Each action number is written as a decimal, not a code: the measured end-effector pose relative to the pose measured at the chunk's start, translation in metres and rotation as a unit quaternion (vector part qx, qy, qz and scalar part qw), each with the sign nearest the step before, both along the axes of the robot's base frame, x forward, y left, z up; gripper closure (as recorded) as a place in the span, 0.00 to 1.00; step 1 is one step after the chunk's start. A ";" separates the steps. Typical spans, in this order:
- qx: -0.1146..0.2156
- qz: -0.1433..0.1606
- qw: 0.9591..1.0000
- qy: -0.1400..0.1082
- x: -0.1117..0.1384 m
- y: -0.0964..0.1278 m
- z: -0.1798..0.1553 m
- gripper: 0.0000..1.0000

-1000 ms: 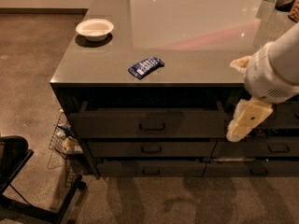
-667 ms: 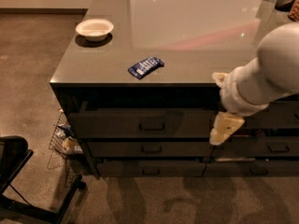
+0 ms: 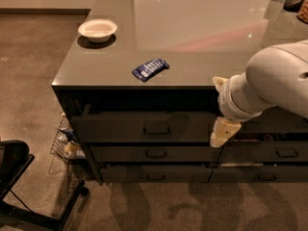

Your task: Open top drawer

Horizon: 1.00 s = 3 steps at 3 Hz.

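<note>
Currently gripper [image 3: 224, 133] hangs before right end of top drawer [image 3: 120, 129], just under countertop [image 3: 192, 42], apart from pull [image 3: 156, 128]; it is fully open, nothing visibly held. Risk: closing in off-centre, missing pull, or hooking slimmer drawer [image 3: 154, 153] below.

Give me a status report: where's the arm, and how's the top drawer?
Cream end effector at right end of wide dark-grey top drawer. Off its small metal pull. Nothing between them.

Wide dark-grey top drawer [image 3: 120, 129] juts slightly out, claw [image 3: 224, 133] at its right end.
</note>
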<state>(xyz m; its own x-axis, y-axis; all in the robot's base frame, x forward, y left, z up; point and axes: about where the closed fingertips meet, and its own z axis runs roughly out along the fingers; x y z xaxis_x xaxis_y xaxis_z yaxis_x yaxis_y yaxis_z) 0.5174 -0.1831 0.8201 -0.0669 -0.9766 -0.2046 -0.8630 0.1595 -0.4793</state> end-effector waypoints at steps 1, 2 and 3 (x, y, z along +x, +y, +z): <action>-0.013 0.004 1.000 0.008 -0.001 0.012 -0.012 0.00; -0.026 0.016 0.999 0.021 -0.001 0.030 -0.046 0.00; -0.037 0.031 0.998 0.032 0.010 0.036 -0.079 0.00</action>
